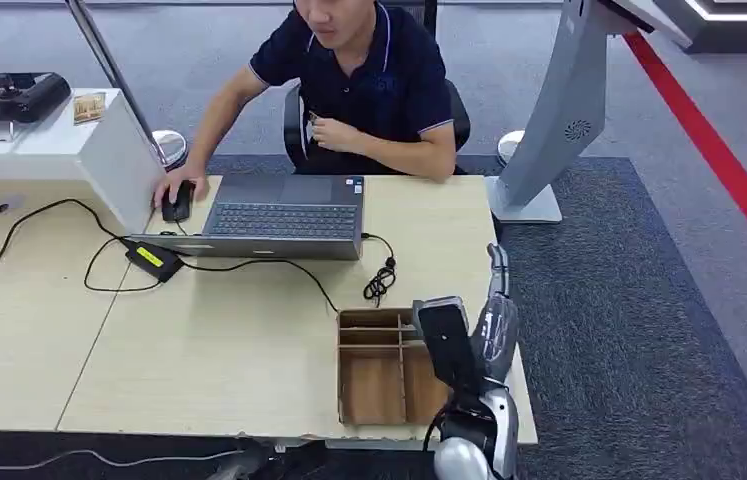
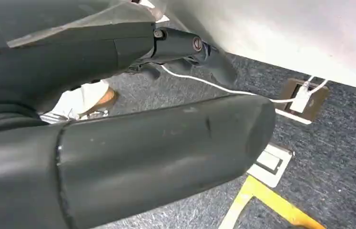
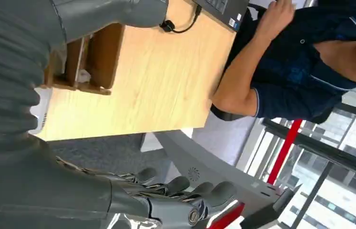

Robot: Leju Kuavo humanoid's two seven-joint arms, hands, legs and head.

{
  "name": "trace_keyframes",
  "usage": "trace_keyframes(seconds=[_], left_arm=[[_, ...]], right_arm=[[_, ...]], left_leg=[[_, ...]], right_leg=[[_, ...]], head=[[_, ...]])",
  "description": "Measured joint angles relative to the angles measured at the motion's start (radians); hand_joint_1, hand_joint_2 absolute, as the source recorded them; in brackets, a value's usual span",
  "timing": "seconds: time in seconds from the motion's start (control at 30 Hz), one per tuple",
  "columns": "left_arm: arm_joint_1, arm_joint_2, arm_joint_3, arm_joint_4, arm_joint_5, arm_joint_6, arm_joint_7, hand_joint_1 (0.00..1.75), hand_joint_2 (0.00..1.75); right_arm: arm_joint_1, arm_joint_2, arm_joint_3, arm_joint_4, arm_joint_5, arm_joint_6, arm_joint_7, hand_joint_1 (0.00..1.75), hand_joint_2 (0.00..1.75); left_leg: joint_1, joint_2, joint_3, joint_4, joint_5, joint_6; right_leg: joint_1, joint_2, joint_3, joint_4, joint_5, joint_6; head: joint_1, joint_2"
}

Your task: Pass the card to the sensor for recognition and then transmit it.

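Presently, catalogued from left to right across the head view.

Black device (image 1: 9, 95) on a white box-shaped stand (image 1: 99, 150), at ten o'clock on the pale wooden table (image 1: 199, 350); possibly the sensor, though that cannot be confirmed.

Black power adapter with a yellow label (image 1: 154, 258), its cables trailing over the table, beside the grey open laptop (image 1: 284, 215) at twelve o'clock. The laptop faces the seated person in a dark blue polo shirt (image 1: 369, 70), whose hand rests on a black mouse (image 1: 178, 203), presumably to work the computer.

Brown cardboard tray with compartments (image 1: 374, 370), at the near edge around five o'clock, likely placed within the right arm's reach. In the right wrist view a small pale item lies in one compartment; whether this is the card cannot be told. No card is identifiable for certain.

Right hand (image 1: 494, 320), raised just beside the tray at its three o'clock side; fingers (image 3: 199, 193) extended, slightly apart, holding nothing.

Grey curved kiosk pedestal (image 1: 559, 110), on the carpet at two o'clock.

Left hand (image 2: 185, 47), hanging below the table edge over grey carpet; whether its fingers are apart or together cannot be told.

Judgement: the pick-up is not yet done.
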Motion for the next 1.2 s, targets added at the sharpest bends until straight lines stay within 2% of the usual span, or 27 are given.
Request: trace_keyframes(seconds=[0.2, 0.57, 0.7, 0.93, 1.2], left_arm=[[0.004, 0.0, 0.0, 0.0, 0.01, 0.009, 0.002, 0.0, 0.0], [0.01, 0.0, 0.002, -0.002, 0.027, 0.012, 0.017, 0.0, 0.0], [0.012, 0.0, 0.002, -0.002, 0.028, 0.019, 0.018, 0.0, 0.0], [0.026, 0.0, 0.002, -0.002, 0.03, 0.071, 0.007, 0.0, 0.0], [0.029, 0.0, 0.002, -0.002, 0.034, 0.072, 0.002, 0.0, 0.0]], right_arm=[[0.014, -0.048, 0.04, -0.024, 0.011, 0.0, 0.04, 0.0, 1.75], [0.016, -0.135, 0.122, -0.049, 0.109, 0.006, 0.14, 0.0, 1.75], [0.014, -0.154, 0.144, -0.057, 0.138, 0.026, 0.16, 0.0, 1.75], [0.008, -0.184, 0.187, -0.057, 0.182, 0.066, 0.176, 0.0, 1.75], [-0.003, -0.206, 0.234, -0.046, 0.258, 0.101, 0.188, 0.0, 1.75]], left_leg=[[0.0, 0.0, 0.0, 0.0, 0.0, 0.0], [0.0, 0.0, -0.001, 0.0, 0.0, 0.0], [0.0, 0.0, -0.001, 0.0, 0.0, 0.0], [0.0, 0.0, -0.002, 0.0, 0.0, 0.0], [0.0, 0.0, -0.003, 0.0, 0.0, 0.0]], right_leg=[[0.0, 0.0, -0.001, 0.0, 0.0, 0.0], [0.0, 0.0, -0.001, 0.0, 0.0, 0.0], [0.0, 0.0, -0.001, 0.0, 0.0, 0.0], [0.0, 0.0, -0.002, 0.0, 0.0, 0.0], [0.0, 0.0, -0.002, 0.0, 0.0, 0.0]], head=[[0.0, 0.0], [0.0, 0.0], [0.0, 0.0], [0.0, 0.0], [0.0, 0.0]])
